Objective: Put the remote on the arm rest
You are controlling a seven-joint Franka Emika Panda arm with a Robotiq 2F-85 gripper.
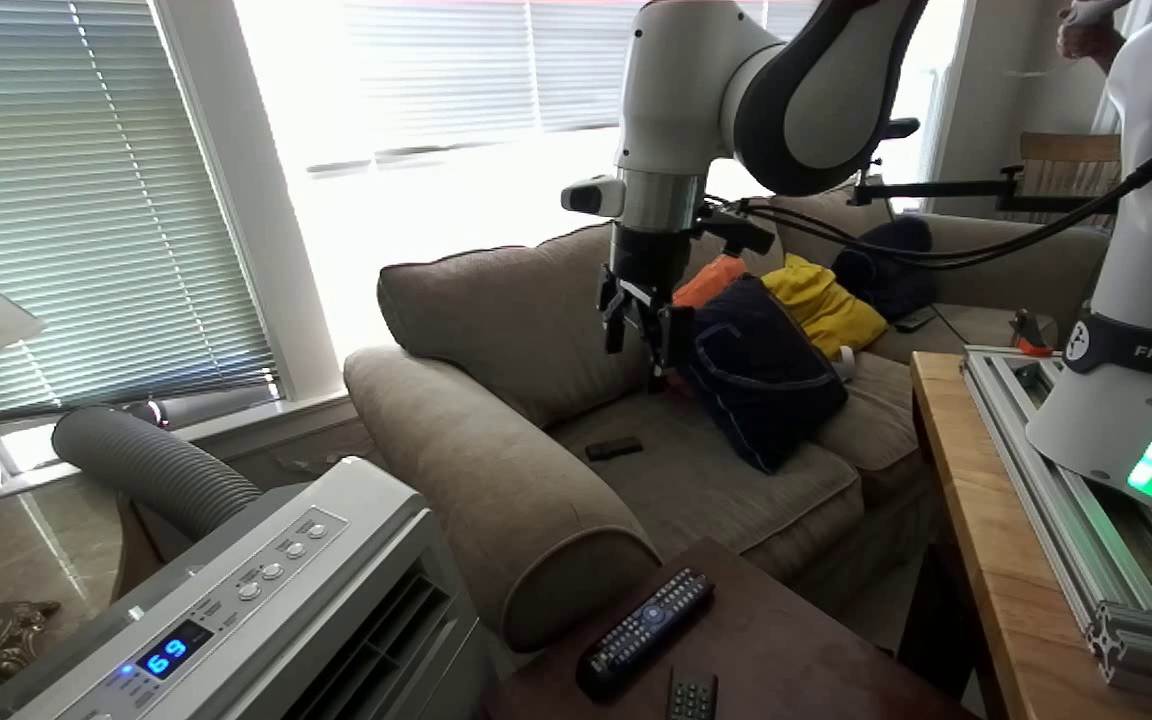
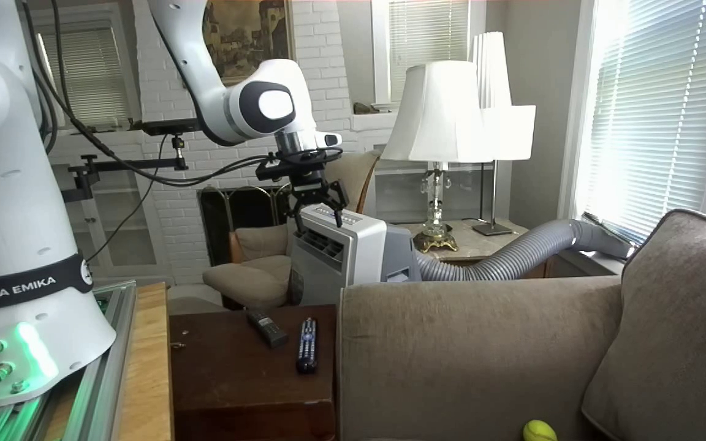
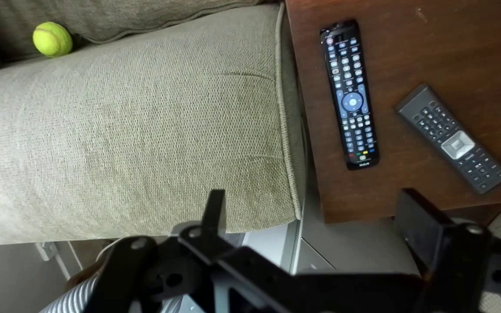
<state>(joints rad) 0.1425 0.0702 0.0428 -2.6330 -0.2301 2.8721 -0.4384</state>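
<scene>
We have the gripper (image 3: 313, 202) at the bottom of the wrist view, fingers well apart, nothing between them; pick not yet begun, by our reading. First hazard is choice: the black remote (image 3: 349, 95) and the grey remote (image 3: 455, 141) both lie on the wooden table (image 3: 407, 52), right side of that view, and a dark slim object (image 1: 613, 449), probably another remote, rests on the sofa seat (image 1: 686, 490), mid-frame in an exterior view. The sentence doesn't tell us which. Black one runs nearly upright in the wrist view, so the finger spread should cross it the narrow way; the grey one slants to lower right — without a wrist turn we'd expect it to twist in the pinch. Both lie flat and slim: too deep and the fingertips knock the wood, too shallow and they skim over. Black one also sits near the edge beside the arm rest (image 3: 181, 130), whose piped end could snag a finger. Last worry, that rounded top — set off-centre or let go high, the remote could slide toward the tennis ball (image 3: 52, 39), upper left of the wrist view, or off the lower side toward the air conditioner (image 1: 276, 620).
</scene>
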